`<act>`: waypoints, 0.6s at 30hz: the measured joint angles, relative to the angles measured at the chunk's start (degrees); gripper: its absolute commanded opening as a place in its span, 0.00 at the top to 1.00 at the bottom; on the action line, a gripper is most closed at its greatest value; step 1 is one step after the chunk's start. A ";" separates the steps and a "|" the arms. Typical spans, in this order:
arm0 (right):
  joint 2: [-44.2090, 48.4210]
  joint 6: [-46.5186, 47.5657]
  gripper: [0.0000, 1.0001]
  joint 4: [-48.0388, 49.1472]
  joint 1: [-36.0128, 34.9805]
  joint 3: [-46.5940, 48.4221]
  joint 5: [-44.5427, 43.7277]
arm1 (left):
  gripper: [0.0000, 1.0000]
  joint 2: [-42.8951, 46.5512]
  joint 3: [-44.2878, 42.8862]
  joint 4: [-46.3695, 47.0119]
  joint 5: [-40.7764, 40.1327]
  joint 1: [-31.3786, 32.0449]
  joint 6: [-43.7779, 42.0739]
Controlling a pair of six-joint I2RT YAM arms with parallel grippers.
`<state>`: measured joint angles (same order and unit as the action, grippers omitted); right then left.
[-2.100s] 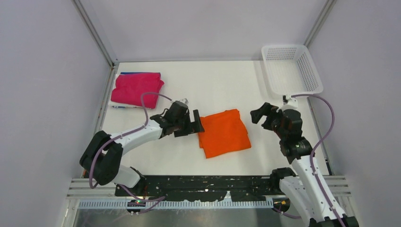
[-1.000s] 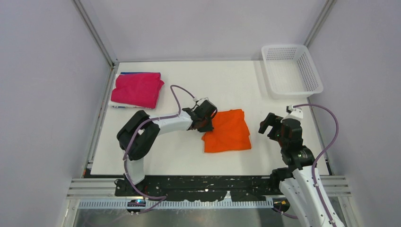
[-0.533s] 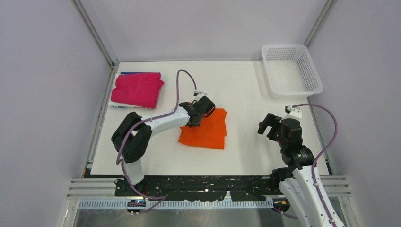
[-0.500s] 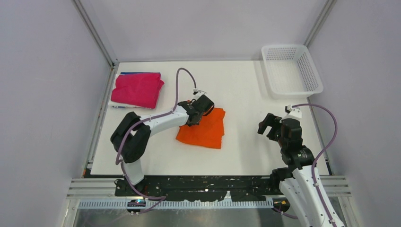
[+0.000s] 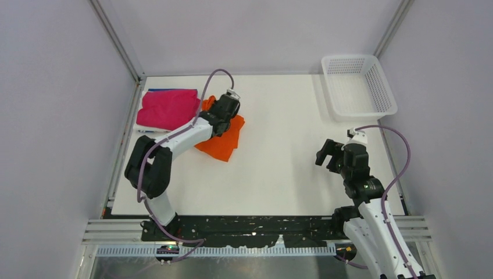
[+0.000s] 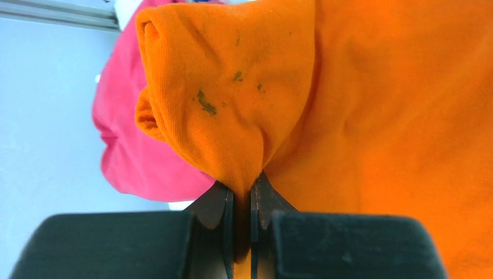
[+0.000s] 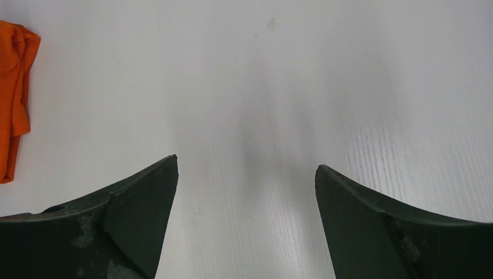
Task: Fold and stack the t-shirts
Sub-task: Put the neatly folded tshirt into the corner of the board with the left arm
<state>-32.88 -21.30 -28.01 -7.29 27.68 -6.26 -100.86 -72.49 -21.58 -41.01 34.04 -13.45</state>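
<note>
My left gripper (image 5: 216, 114) is shut on an edge of the folded orange t-shirt (image 5: 223, 138), which hangs partly lifted just right of the pink t-shirt (image 5: 167, 108). In the left wrist view the orange t-shirt (image 6: 372, 104) bunches into the gripper (image 6: 242, 192), and the pink t-shirt (image 6: 136, 157) lies behind it. A strip of blue t-shirt (image 5: 164, 90) shows at the pink one's far edge. My right gripper (image 5: 325, 153) hovers open over bare table at the right; in its wrist view the gripper (image 7: 246, 167) holds nothing, and the orange t-shirt (image 7: 13, 99) shows at the left edge.
A white mesh basket (image 5: 358, 85) stands at the table's back right corner. Grey walls and metal frame posts close in the white table (image 5: 279, 116) on three sides. The left arm stretches diagonally across the table's left part.
The left gripper has dragged the orange t-shirt from the table's middle toward the back left, up beside the pink t-shirt. The right arm has stayed nearly still.
</note>
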 measured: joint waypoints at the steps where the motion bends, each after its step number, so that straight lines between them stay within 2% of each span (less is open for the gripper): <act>1: -0.26 0.02 0.05 0.11 0.02 -0.02 0.11 | 1.00 0.09 -0.42 0.31 0.07 -0.98 -2.12; 9: -1.29 0.17 0.05 0.57 0.68 -0.11 0.46 | 1.00 5.03 -2.36 2.69 0.20 -8.57 -12.59; 18: -2.01 0.17 0.05 0.59 0.94 -0.15 0.63 | 1.00 8.98 -9.94 -0.87 3.65 -13.33 -15.30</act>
<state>-34.89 -21.12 -27.42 -6.35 27.53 -5.63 -91.88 -82.43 -22.46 -37.36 20.71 -28.75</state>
